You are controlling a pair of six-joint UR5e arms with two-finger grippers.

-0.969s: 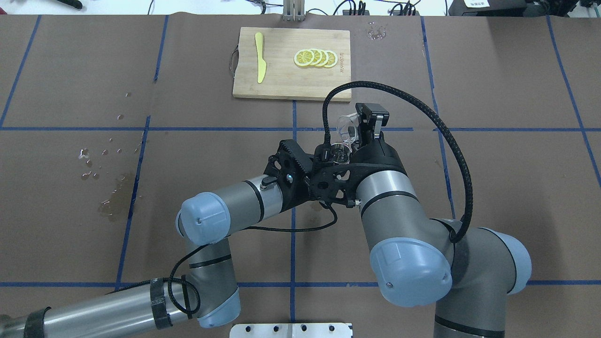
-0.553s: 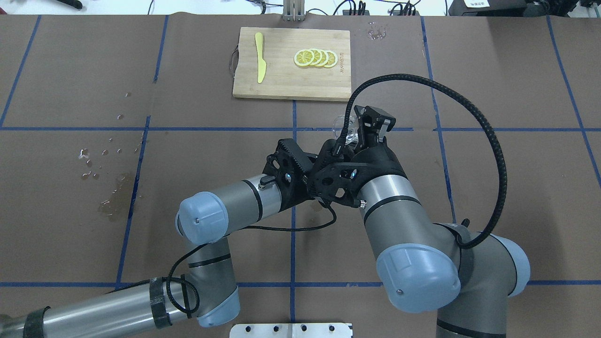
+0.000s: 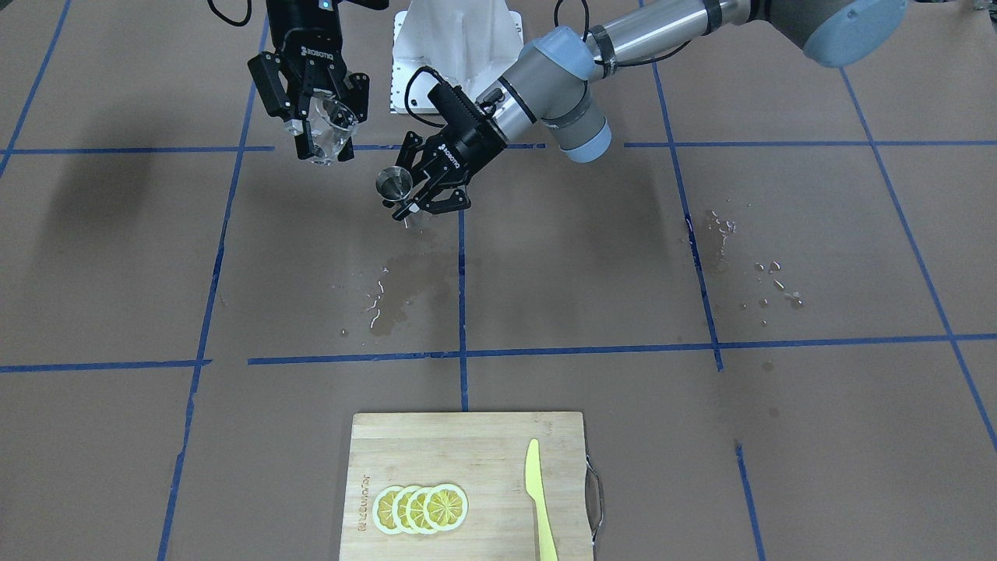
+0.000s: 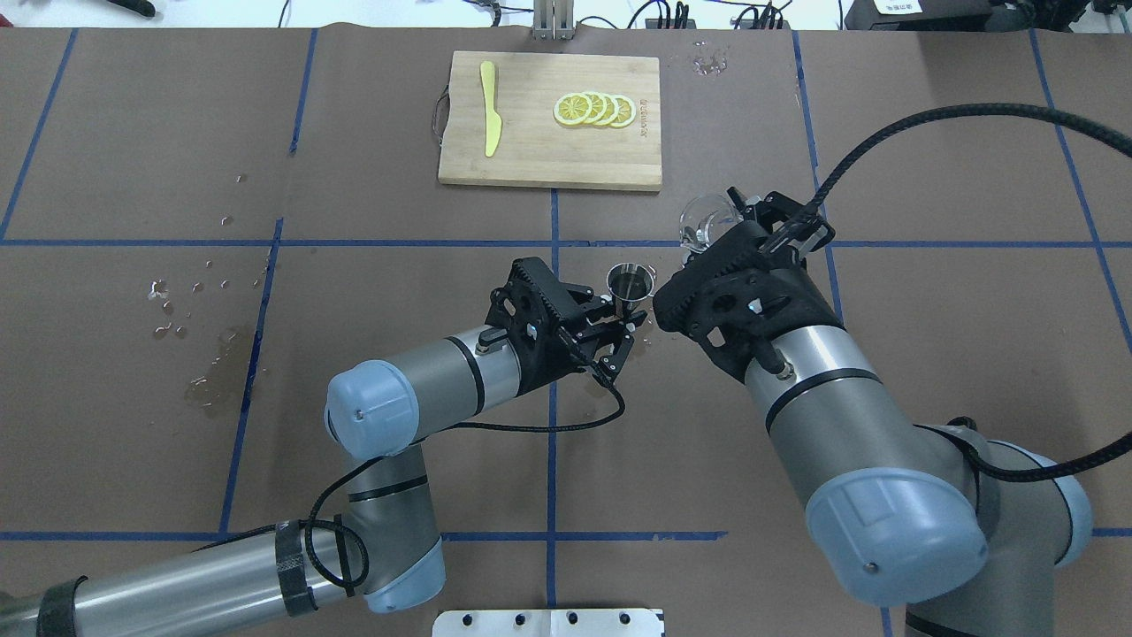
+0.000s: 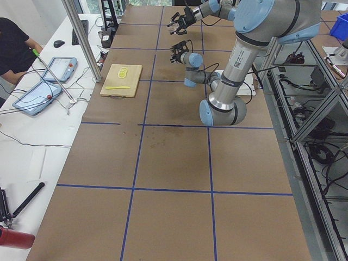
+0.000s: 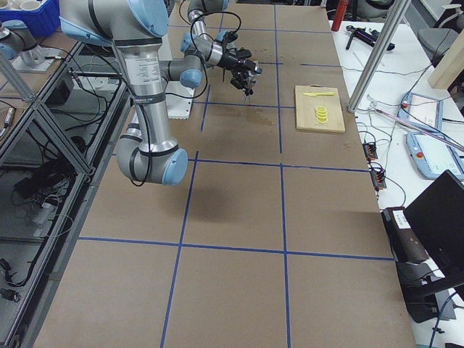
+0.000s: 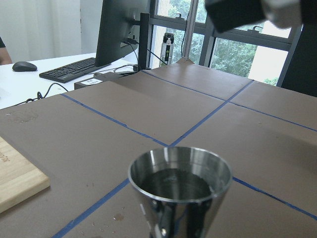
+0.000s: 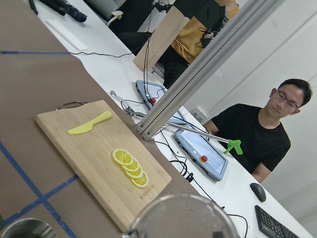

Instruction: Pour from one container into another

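The left gripper [image 3: 414, 201] is closed on the narrow waist and lower cone of the steel jigger [image 4: 631, 282], holding it upright and clear of the tabletop [image 4: 955, 354]. The left wrist view shows the jigger's upper cone with dark liquid in it, well below the rim. The jigger sits near the middle of the tabletop, close to a crossing of the blue tape lines.

The right gripper [image 3: 323, 140] is closed around the clear glass cup [image 4: 705, 221], one finger on each side of its wall. The cup is in the air, tilted, and off to the robot's right of the jigger, apart from it and not above it. Whether any liquid is in the cup cannot be told; the glass looks clear.

On the brown paper under and just ahead of the jigger there is a dark wet patch [image 3: 397, 292] with small drops around it. More drops [image 3: 748, 261] lie further over on the robot's left side.

At the far edge of the tabletop from the robot lies a wooden cutting board [image 3: 475, 444]. On it are four overlapping lemon slices [image 3: 420, 508] and, beside them towards the board's handle end, a yellow plastic knife [image 3: 539, 499].

In the right wrist view a person in a black shirt [image 8: 262, 136] sits at a white desk beyond the tabletop, with a tablet [image 8: 200, 153] lying in front of them
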